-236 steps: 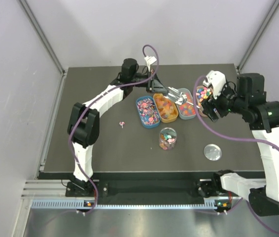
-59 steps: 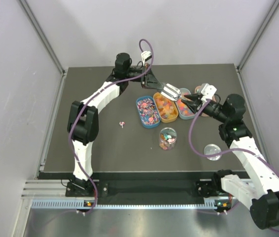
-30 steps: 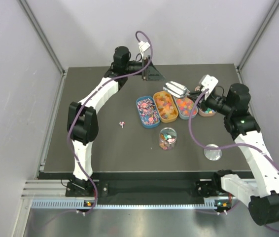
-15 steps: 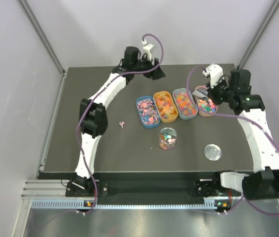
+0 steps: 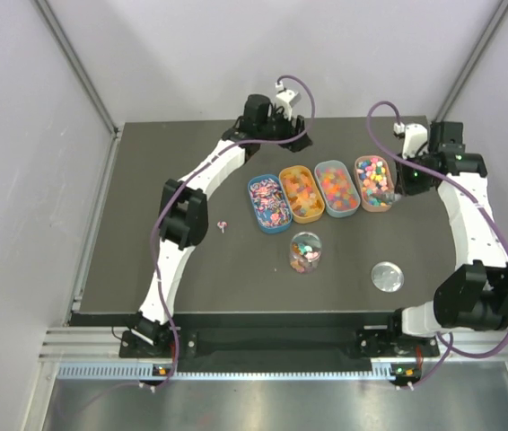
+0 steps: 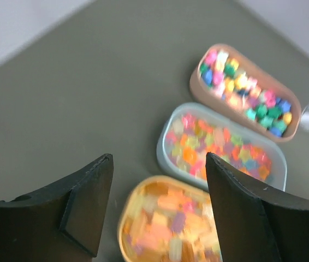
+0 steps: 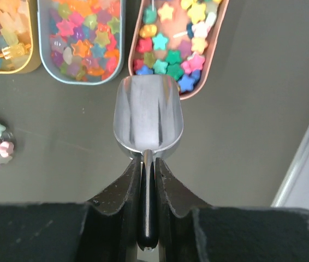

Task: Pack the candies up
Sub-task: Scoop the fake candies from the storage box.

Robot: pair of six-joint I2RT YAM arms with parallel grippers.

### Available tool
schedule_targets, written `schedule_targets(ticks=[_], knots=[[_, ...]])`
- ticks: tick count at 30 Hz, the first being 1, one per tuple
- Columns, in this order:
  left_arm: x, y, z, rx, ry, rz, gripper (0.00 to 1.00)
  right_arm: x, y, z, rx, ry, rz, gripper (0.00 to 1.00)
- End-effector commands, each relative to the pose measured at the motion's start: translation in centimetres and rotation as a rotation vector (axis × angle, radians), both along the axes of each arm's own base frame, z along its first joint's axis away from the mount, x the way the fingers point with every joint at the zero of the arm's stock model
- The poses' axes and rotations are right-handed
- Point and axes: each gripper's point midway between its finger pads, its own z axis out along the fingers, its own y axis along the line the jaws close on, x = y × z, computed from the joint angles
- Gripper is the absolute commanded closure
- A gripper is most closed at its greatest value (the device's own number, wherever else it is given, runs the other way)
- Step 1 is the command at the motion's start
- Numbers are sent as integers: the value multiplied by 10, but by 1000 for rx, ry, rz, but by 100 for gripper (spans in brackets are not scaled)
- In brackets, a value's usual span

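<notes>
Under both arms lies a dark grey matte table (image 5: 146, 224), flat and plain, boxed in by pale lilac walls (image 5: 21, 135) with slim metal posts (image 5: 73, 58) running up the far corners. Well off to the near left of the left claw (image 6: 160, 164), one stray pink sweet (image 5: 223, 224) sits on the table top. The left claw's black fingers (image 6: 89, 207) are spread wide with nothing between them, and it hovers over the far side of the table.

Just on its near side stand four smooth oval plastic trays in a row. They are a blue oval tray (image 5: 275, 231) of pink-purple bits, an orange oval tray (image 5: 308, 220) of translucent yellow-orange gummies, a pale blue-grey oval tray (image 7: 81, 81) of glossy star jellies, and a salmon-pink oval tray (image 6: 233, 113) of opaque stars. The candies (image 7: 168, 57) fill all four trays. More of them lie in a clear round jar (image 5: 305, 253) on the near side of the row, well apart from either claw.

The right claw (image 7: 148, 164) is clenched on the thin handle of a shiny metal scoop (image 7: 148, 120). The scoop's rounded bowl shows polished metal, and its lip sits at the near end of the salmon tray. I cannot tell whether they touch. On the near side of the right claw, well apart from it, a clear round lid (image 5: 387, 277) lies flat.
</notes>
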Motion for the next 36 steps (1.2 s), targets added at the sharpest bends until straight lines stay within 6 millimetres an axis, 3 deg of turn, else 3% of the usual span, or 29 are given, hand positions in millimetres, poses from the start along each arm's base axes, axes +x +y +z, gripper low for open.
schedule_targets(ticks=[1, 2, 3, 6, 11, 15, 20, 31, 36], knots=[[17, -34, 46, -184, -214, -80, 27, -13, 2, -10, 54, 51, -50, 100], [19, -43, 46, -221, -216, -76, 27, -13, 1, -12, 56, 53, -58, 100], [22, -51, 27, -244, -202, -78, 30, -12, 1, -14, 60, 61, -65, 100], [25, -75, 11, -253, -224, -52, 30, -8, 0, -16, 63, 69, -72, 100], [29, -100, 4, -256, -267, -5, 31, 2, -3, -17, 59, 70, -79, 100], [30, -105, 1, -259, -285, 25, 31, 10, -5, -5, 50, 35, -77, 100], [27, -110, 13, -269, -341, 11, 31, 20, -7, 12, 43, -28, -84, 100], [27, -113, 13, -279, -346, 21, 30, 33, -15, -2, 4, -18, -79, 100], [22, -118, 23, -294, -364, 9, 30, 59, -16, -3, 11, -35, -73, 100]])
